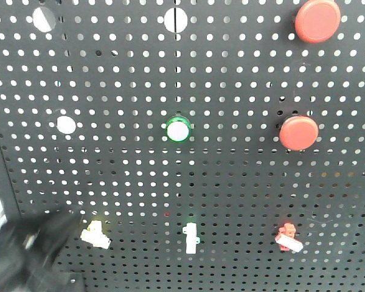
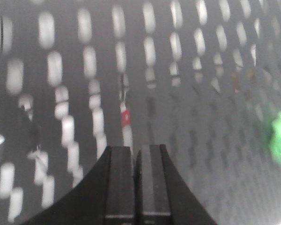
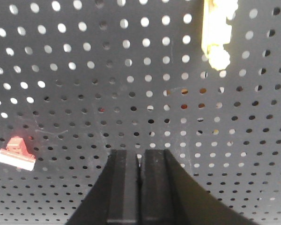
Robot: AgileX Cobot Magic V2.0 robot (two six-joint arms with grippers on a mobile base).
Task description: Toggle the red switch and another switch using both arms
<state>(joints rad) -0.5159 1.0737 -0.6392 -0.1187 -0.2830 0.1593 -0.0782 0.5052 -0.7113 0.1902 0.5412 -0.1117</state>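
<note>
Left claw [image 2: 135, 150]: pressed together, close before the blurred pegboard [image 2: 210, 154].
Right claw [image 3: 140, 153]: pressed together, facing bare pegboard.
Red switch [image 3: 16, 153]: bottom row, right end in the front view; left of the right claw, well apart.
Left toggle [image 1: 95, 234]: same row, just beside the blurred left arm [image 1: 24, 255].
Middle toggle [image 1: 190, 238]: between those 2 switches.
Lower red button [image 1: 298, 132]: above the red switch.
</note>
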